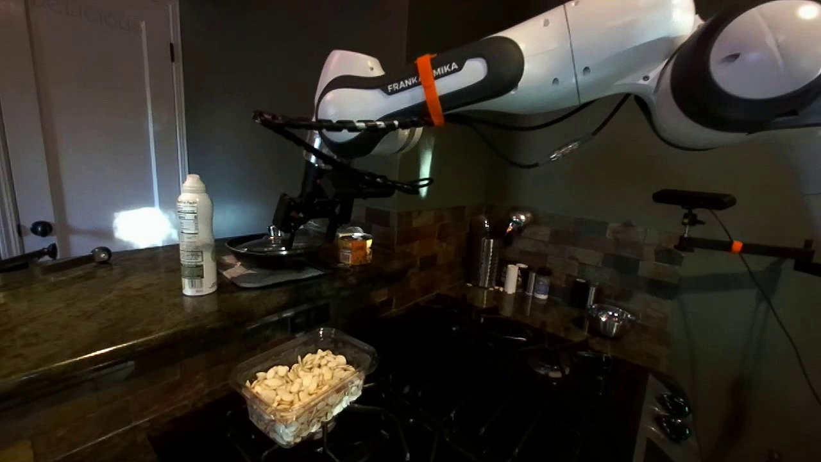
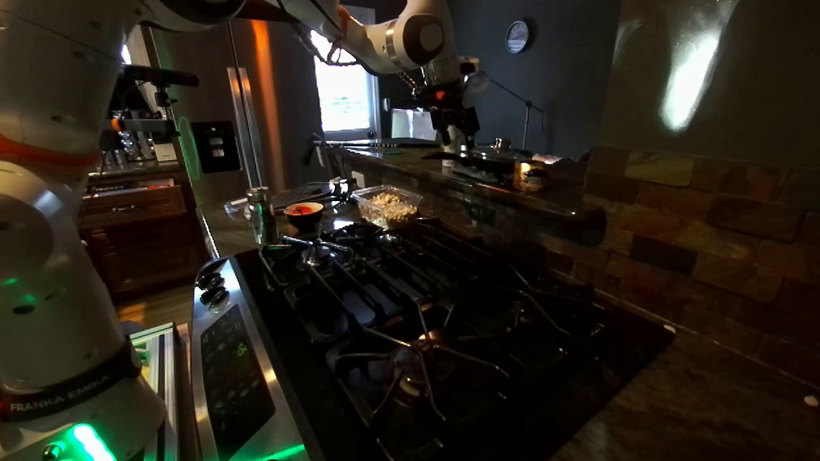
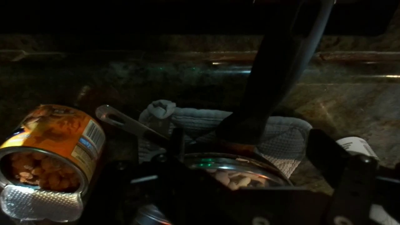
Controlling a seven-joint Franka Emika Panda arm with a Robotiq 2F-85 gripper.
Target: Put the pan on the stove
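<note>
- At far left in an exterior view, a pale door (image 1: pixel 96 128) stands behind the raised surface (image 1: pixel 83 314) of mottled dark stone.
- A white bottle (image 1: pixel 197 237) stands upright on that surface.
- Just right of it lies a quilted mat (image 1: pixel 256 277), flat on the surface.
- The pan (image 1: pixel 268 260) rests on the mat, well apart from the stove (image 1: pixel 487 398), which sits lower. A glass lid (image 1: pixel 256 244) covers the pan, its knob (image 1: pixel 274 235) up; in the wrist view the handle (image 3: pixel 275 78) extends beyond the mat.
- The jaws are right over the pan, spread wide. In the wrist view the handle shows in the gap between their two sides; whether either side touches the lid, I cannot tell.
- Lower down, a clear container (image 1: pixel 288 430) of pale flat pieces (image 1: pixel 301 378) stands at one end of the stove.
- Right of the pan, an opened can (image 1: pixel 355 250) stands on the surface, holding orange-brown chunks (image 3: pixel 43 172), its metal top (image 3: pixel 40 203) folded back at the rim.
- Farther right, a metal cylinder (image 1: pixel 489 263), a few small bottles (image 1: pixel 511 279) and a shiny metal bowl (image 1: pixel 610 321) stand beside the stove.
- The arm (image 1: pixel 551 58) reaches in from the right with an orange band (image 1: pixel 430 90) around it.
</note>
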